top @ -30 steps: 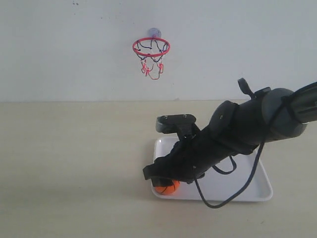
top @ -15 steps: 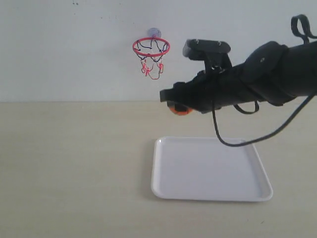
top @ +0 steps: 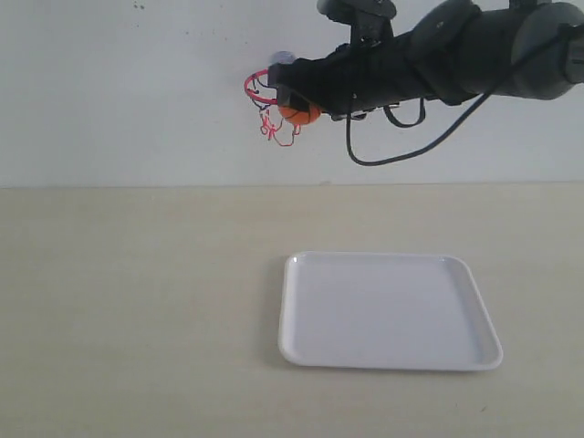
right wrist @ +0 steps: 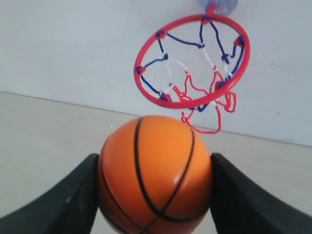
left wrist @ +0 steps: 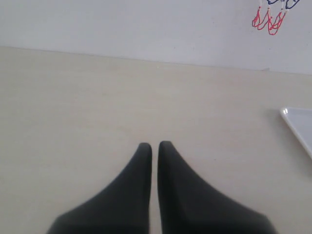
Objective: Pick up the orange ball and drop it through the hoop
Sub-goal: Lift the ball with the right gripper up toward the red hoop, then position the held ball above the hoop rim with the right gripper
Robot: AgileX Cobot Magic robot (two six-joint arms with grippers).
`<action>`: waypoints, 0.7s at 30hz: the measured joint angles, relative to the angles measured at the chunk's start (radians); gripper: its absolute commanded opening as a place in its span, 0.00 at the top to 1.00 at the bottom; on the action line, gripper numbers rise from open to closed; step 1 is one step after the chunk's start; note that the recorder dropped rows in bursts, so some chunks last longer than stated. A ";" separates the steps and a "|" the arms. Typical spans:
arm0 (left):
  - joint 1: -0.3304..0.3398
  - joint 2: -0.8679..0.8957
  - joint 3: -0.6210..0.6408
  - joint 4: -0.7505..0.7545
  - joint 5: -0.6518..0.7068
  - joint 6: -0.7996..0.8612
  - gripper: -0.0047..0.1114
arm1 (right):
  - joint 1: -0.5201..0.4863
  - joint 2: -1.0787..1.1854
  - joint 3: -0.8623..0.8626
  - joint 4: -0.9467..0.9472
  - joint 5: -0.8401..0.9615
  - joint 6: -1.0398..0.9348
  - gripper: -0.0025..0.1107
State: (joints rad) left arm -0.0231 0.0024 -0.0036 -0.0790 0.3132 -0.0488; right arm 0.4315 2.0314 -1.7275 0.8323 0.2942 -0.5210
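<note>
One ball (right wrist: 155, 170) is the whole job, and it sits high by the far wall, clamped between the jaws of the right gripper (top: 297, 108). It is just right of the hoop (right wrist: 187, 74) and level with the net, not above the ring. Released here, I judge it would fall past the net to the table (top: 137, 301) or tray (top: 474, 315). The ball looks nearly as wide as the ring, so an off-centre release could bounce it off the rim. A nudge from the arm might also pull the suction mount loose. The left gripper (left wrist: 155, 146) hangs low over the table, jaws closed on nothing.
</note>
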 measured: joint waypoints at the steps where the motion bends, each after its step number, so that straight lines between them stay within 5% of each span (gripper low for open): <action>1: 0.000 0.000 0.000 0.000 0.000 0.000 0.92 | 0.000 0.015 -0.027 0.006 0.003 0.000 0.98; 9: 0.000 0.000 0.000 0.000 0.000 0.000 0.92 | 0.000 0.133 -0.230 0.026 -0.016 0.000 0.98; 21: 0.000 0.000 0.000 0.000 0.000 0.000 0.92 | -0.001 0.196 -0.299 0.029 -0.104 0.000 0.98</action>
State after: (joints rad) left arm -0.0231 0.0024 -0.0036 -0.0790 0.3132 -0.0488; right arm 0.4303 2.2269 -2.0262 0.8611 0.1901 -0.5210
